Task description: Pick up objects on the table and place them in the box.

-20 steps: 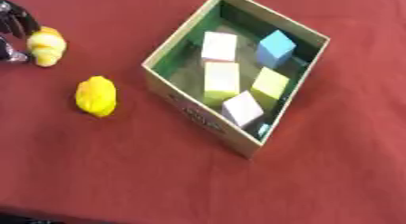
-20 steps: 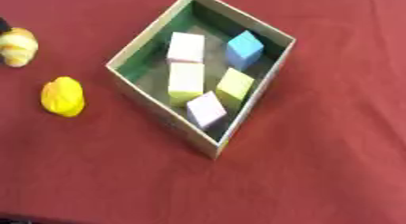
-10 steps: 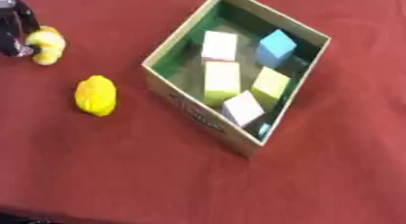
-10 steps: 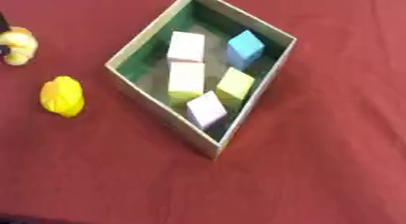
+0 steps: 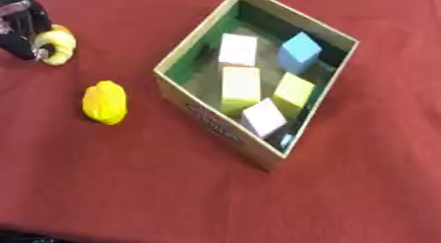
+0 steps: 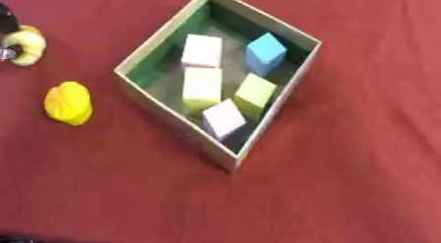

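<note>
At the far left edge, the left hand (image 5: 24,30) has its fingers curled round a small yellow curved object (image 5: 57,45). Just below and right of the hand, a yellow lemon-shaped object (image 5: 105,102) lies on the red tablecloth (image 5: 129,188). Farther right, well apart from the hand, the cardboard box (image 5: 206,120) holds five coloured blocks (image 5: 241,87).

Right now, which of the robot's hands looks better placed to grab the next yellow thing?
The left. Its left hand is already at the small yellow curved object near the upper left edge, and the yellow lump lies on that side too, left of the box. The right hand shows in neither view.
</note>
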Controlling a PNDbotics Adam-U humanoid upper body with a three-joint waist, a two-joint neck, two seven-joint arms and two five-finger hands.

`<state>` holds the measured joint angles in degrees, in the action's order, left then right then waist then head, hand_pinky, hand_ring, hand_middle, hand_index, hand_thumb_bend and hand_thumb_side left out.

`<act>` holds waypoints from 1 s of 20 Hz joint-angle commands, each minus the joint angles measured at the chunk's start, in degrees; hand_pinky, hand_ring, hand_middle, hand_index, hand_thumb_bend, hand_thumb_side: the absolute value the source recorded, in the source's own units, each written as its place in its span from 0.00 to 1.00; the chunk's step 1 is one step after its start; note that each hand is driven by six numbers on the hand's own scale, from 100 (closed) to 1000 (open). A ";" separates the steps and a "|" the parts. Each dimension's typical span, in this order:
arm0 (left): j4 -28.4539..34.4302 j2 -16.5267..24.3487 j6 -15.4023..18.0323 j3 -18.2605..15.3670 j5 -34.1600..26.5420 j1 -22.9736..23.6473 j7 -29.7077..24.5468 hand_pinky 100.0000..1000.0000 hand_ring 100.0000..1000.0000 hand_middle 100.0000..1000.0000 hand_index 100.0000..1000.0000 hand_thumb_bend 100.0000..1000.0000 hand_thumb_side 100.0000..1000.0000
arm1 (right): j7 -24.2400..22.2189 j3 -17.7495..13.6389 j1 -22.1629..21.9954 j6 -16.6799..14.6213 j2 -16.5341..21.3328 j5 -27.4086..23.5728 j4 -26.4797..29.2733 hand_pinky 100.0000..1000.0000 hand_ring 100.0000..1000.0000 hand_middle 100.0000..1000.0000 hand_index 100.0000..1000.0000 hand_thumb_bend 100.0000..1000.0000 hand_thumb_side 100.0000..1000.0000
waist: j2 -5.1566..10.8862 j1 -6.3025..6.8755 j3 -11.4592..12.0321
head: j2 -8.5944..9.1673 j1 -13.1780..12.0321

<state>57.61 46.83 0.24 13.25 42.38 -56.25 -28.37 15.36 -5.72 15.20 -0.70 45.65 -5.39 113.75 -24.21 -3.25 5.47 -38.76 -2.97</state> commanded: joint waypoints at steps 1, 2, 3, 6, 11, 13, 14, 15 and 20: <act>1.94 1.00 0.24 -0.01 -0.38 -1.08 0.05 0.61 0.51 0.49 0.59 0.19 0.00 | 0.14 -1.16 0.12 0.12 1.29 -0.49 0.84 0.79 0.78 0.58 0.78 0.00 0.53 | 1.88 0.37 -0.18 | -0.06 0.03; 2.93 1.30 0.27 -0.06 -0.86 -1.04 -0.21 0.61 0.51 0.50 0.59 0.19 0.00 | 0.16 -1.20 0.05 0.14 1.31 -0.52 0.84 0.79 0.78 0.58 0.78 0.00 0.53 | 2.08 0.46 -0.18 | -0.23 0.14; 4.05 1.66 0.25 -0.09 -1.41 -0.97 -0.53 0.61 0.51 0.50 0.59 0.18 0.00 | 0.17 -1.24 -0.01 0.15 1.35 -0.56 0.84 0.79 0.78 0.58 0.78 0.00 0.53 | 2.29 0.58 -0.18 | -0.40 0.28; 7.65 2.89 0.13 -0.13 -3.32 -0.84 -1.63 0.61 0.51 0.50 0.60 0.17 0.00 | 0.14 -1.25 -0.17 0.21 1.47 -0.67 0.84 0.79 0.78 0.58 0.78 0.00 0.53 | 2.94 1.01 -0.06 | -0.85 0.76; 14.73 3.46 -0.66 -0.36 -7.61 -1.90 -3.33 0.61 0.50 0.49 0.60 0.12 0.00 | -0.15 -1.20 -0.30 0.29 1.80 -0.74 0.84 0.79 0.78 0.58 0.78 0.00 0.52 | 4.00 1.67 0.06 | -1.57 1.51; 17.44 2.91 -1.05 0.08 -9.31 -2.49 -3.98 0.62 0.50 0.49 0.60 0.10 0.00 | -0.38 -1.13 -0.27 0.32 1.84 -0.75 0.84 0.79 0.78 0.58 0.78 0.00 0.52 | 4.28 1.85 0.03 | -1.73 1.66; 18.71 2.45 -1.13 0.66 -10.14 -2.86 -4.52 0.62 0.50 0.49 0.60 0.09 0.00 | -0.49 -1.09 -0.20 0.34 1.83 -0.77 0.84 0.79 0.78 0.58 0.78 0.00 0.52 | 4.38 1.95 -0.02 | -1.80 1.69; 19.85 1.96 -1.17 1.34 -10.93 -3.24 -5.14 0.62 0.50 0.49 0.60 0.09 0.00 | -0.58 -1.06 -0.11 0.35 1.82 -0.81 0.84 0.79 0.78 0.58 0.78 0.00 0.52 | 4.45 2.02 -0.06 | -1.85 1.72; 25.02 -0.81 -1.91 6.46 -18.81 -5.87 -9.14 0.62 0.49 0.49 0.61 0.06 0.00 | -1.08 -0.75 0.68 0.33 1.87 -1.15 0.84 0.79 0.78 0.58 0.78 0.00 0.52 | 4.74 2.29 -0.51 | -2.05 1.50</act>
<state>80.69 45.37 -1.45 19.04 25.83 -60.82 -36.54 14.49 -5.98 15.30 -0.31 45.65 -6.27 113.75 -21.12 -1.10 4.96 -40.38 -1.38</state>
